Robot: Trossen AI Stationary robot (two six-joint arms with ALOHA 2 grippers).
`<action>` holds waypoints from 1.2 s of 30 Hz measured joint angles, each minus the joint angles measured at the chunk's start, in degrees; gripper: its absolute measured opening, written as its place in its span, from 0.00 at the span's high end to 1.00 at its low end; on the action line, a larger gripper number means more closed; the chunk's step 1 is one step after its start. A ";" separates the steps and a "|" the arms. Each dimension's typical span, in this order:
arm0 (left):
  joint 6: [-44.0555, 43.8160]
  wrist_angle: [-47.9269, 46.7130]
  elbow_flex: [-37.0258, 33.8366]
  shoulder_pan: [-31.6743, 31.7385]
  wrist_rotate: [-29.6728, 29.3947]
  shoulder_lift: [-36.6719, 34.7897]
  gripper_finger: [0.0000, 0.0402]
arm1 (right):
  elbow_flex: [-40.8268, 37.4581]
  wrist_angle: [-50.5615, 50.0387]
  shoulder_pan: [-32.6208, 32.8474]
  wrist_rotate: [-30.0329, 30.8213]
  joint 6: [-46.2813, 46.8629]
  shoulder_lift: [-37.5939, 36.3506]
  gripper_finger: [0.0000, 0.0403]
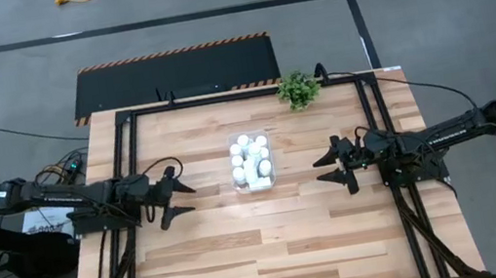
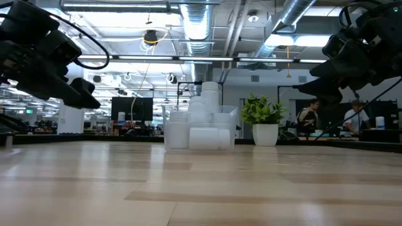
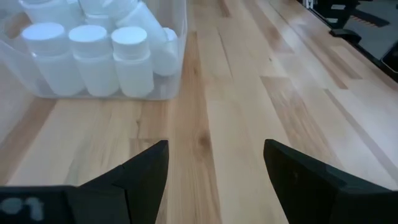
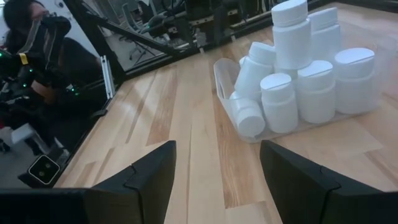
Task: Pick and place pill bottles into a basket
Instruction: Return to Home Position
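Since no pill bottles (image 4: 292,31) are to be seen loose on the table (image 1: 208,263), the placing is judged to be finished, and the step in hand is taken to be the return of both arms to rest. All the bottles in view are gathered inside the basket (image 4: 221,78), which stands near the middle of the table, in front of the small potted plant (image 1: 298,89). Most are set upright, at least one is laid on its side, and one is perched on the others, well above the rim.

The left gripper (image 1: 183,198) is held on the basket's left and the right gripper (image 1: 322,170) on its right, each well apart from it and pointed towards it. In both wrist views the fingers are partly open, with nothing between them. In the low view both are raised clear of the table top.

For the next move little is called for: the arms are to be drawn back and away from the basket, so that the heaped pile is not brushed.
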 joint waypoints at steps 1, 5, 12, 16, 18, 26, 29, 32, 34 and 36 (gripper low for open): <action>-0.02 0.00 0.00 0.00 -0.20 -0.10 0.37 | 0.00 0.00 0.00 0.00 0.00 0.00 0.44; -0.05 -0.17 0.00 0.01 -0.22 -0.04 0.37 | 0.02 0.00 0.00 0.00 -0.01 0.00 0.44; 1.12 -1.85 -0.02 0.02 -0.73 0.11 0.37 | 0.02 0.00 0.00 0.00 -0.01 0.00 0.44; 1.31 -1.92 -0.02 0.02 -1.17 0.09 0.37 | 0.02 0.00 0.00 0.00 -0.01 0.00 0.44; 1.24 -1.92 -0.02 0.02 -1.17 0.10 0.37 | 0.02 0.00 0.00 0.00 -0.01 0.00 0.44; 1.27 -1.92 -0.02 0.02 -1.17 0.09 0.37 | 0.02 -0.02 0.00 0.00 -0.01 0.00 0.44; 1.75 -1.92 -0.02 0.02 -1.17 0.09 0.37 | 0.02 -0.01 0.00 0.00 0.00 0.01 0.44; 1.64 -1.92 -0.02 0.02 -1.17 0.09 0.37 | 0.02 -0.02 0.00 0.00 -0.01 0.00 0.44; 1.27 -1.92 -0.02 0.02 -1.17 0.09 0.37 | 0.02 -0.02 0.00 0.00 -0.01 0.00 0.44; 1.50 -1.92 -0.02 0.02 -1.17 0.09 0.37 | 0.02 -0.02 0.00 0.00 0.00 0.00 0.44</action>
